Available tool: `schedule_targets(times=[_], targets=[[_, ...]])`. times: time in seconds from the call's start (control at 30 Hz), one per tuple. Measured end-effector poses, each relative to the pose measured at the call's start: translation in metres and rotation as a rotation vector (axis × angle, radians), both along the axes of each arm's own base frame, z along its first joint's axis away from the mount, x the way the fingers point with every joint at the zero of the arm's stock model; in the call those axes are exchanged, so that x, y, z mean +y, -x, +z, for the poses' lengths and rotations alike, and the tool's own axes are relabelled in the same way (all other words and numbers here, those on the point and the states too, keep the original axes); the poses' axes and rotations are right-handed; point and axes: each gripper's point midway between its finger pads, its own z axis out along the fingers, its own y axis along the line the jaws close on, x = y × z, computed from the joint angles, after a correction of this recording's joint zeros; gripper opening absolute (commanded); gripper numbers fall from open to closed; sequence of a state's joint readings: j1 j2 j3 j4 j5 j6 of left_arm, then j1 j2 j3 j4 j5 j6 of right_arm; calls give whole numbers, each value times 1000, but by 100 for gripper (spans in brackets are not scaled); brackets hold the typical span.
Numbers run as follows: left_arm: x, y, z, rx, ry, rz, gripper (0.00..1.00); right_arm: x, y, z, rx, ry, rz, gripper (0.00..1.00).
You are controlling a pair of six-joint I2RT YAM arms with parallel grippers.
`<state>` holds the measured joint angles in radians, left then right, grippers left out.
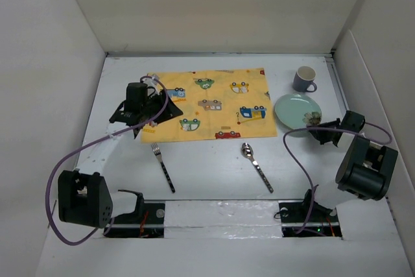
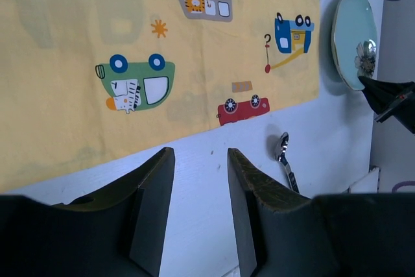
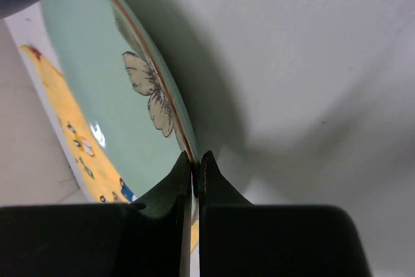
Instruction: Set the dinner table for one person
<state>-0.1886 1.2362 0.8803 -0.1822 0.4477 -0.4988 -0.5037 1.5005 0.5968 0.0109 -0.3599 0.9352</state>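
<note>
The white dinner table [image 1: 214,167] carries a yellow car-print cloth [image 1: 207,105] at the back middle. A pale green plate [image 1: 293,108] with a flower print lies right of the cloth. My right gripper [image 1: 317,128] is shut on the plate's near right rim; in the right wrist view the fingers [image 3: 196,157] pinch the gold-edged rim of the plate [image 3: 97,82]. My left gripper [image 1: 177,113] is open and empty over the cloth's front left corner. In the left wrist view its fingers [image 2: 200,154] hang above bare table just in front of the cloth [image 2: 130,43].
A blue-grey mug [image 1: 304,79] stands behind the plate near the right wall. A fork [image 1: 163,167] and a spoon [image 1: 257,167] lie on the table in front of the cloth. The spoon [image 2: 283,154] and plate [image 2: 350,37] also show in the left wrist view.
</note>
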Motion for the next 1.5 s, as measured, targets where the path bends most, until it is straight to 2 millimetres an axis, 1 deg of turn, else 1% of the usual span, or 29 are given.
schedule_targets(times=[0.1, 0.17, 0.23, 0.3, 0.33, 0.37, 0.4, 0.43, 0.5, 0.57, 0.6, 0.67, 0.7, 0.77, 0.8, 0.87, 0.93, 1.0, 1.07, 1.17, 1.23, 1.37, 1.4, 1.43, 1.5], targets=[[0, -1, -1, 7, -2, 0, 34, -1, 1, 16, -32, 34, 1, 0], [0, -1, -2, 15, 2, 5, 35, -1, 8, 28, -35, 67, 4, 0], [-1, -1, -1, 20, 12, 9, 37, 2, 16, 45, -50, 112, 14, 0], [-2, -1, -1, 25, 21, 12, 38, 10, 24, 65, -65, 161, 39, 0], [-2, -1, -1, 27, 22, 12, 43, 16, 26, 76, -70, 180, 62, 0], [-3, -2, 0, 30, 22, 12, 46, 25, 22, 90, -94, 198, 101, 0], [-3, -4, 1, 30, 20, 10, 51, 36, 16, 102, -126, 212, 142, 0], [-4, -8, 4, 26, 21, 11, 51, 53, 5, 121, -183, 224, 204, 0], [-4, -14, 8, 29, 9, 5, 51, 87, -12, 146, -257, 209, 323, 0], [-5, -25, 17, 8, 1, 1, 51, 131, -35, 174, -340, 198, 469, 0], [-5, -29, 22, -7, -3, 1, 51, 151, -44, 182, -369, 186, 532, 0], [-4, -35, 31, -34, -11, 2, 50, 199, -65, 196, -435, 146, 667, 0], [-4, -37, 35, -47, -17, 2, 50, 221, -74, 199, -459, 121, 726, 0], [-2, -41, 44, -71, -28, 6, 50, 263, -90, 194, -477, 70, 822, 0], [-1, -42, 47, -81, -35, 7, 50, 280, -96, 187, -475, 49, 859, 0], [0, -45, 50, -95, -45, 10, 50, 312, -110, 168, -450, 6, 918, 0], [2, -45, 48, -93, -57, 15, 50, 334, -118, 144, -410, -26, 949, 0], [4, -44, 46, -84, -67, 19, 50, 348, -122, 120, -364, -48, 961, 0], [5, -42, 45, -82, -73, 21, 50, 356, -123, 98, -317, -69, 964, 0], [8, -38, 43, -83, -82, 26, 49, 363, -123, 72, -262, -97, 957, 0], [9, -35, 41, -79, -85, 28, 49, 365, -122, 58, -233, -108, 950, 0], [10, -32, 34, -66, -94, 27, 49, 363, -123, 43, -195, -112, 922, 0], [10, -32, 33, -65, -96, 26, 49, 363, -123, 43, -195, -111, 921, 2], [10, -31, 33, -64, -96, 25, 49, 363, -124, 42, -190, -109, 913, 7], [10, -31, 32, -64, -97, 24, 49, 363, -124, 40, -186, -104, 910, 20]])
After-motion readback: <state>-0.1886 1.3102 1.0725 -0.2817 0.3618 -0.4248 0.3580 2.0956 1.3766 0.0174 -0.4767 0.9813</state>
